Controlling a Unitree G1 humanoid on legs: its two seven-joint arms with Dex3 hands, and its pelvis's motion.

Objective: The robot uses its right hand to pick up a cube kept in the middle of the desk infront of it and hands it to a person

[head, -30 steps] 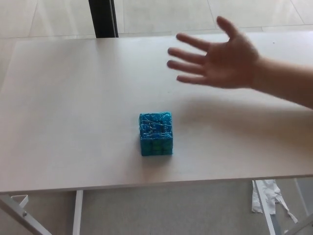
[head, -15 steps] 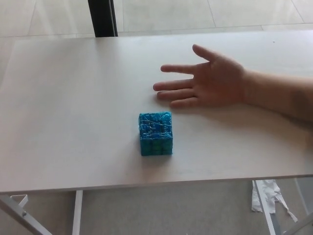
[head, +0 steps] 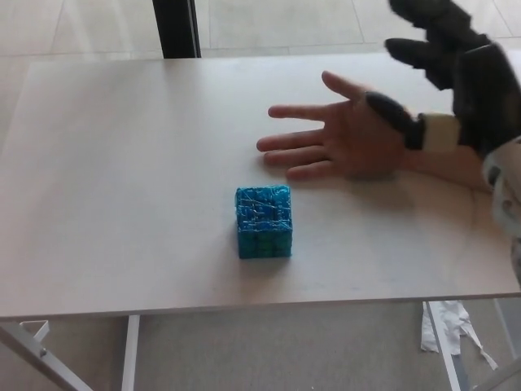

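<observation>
Head view. Blue cube (head: pixel 263 221) sits upright near the middle of the pale desk (head: pixel 122 179), a little toward the front edge, nothing touching it.

A person's hand (head: pixel 346 138) lies palm up on the desk at about 1 o'clock from the cube, fingers spread and pointing toward 9 o'clock; the nearest fingertip is near the cube's top edge but apart from it.

Robot's right hand (head: pixel 456 69) enters at the upper right, about 2 o'clock from the cube, above the person's wrist. Its black fingers are spread and hold nothing; the thumb overlaps the person's palm in the picture. Well apart from the cube.

Left hand does not show.

Dark post (head: pixel 175 28) stands beyond the desk at 11 o'clock.
</observation>
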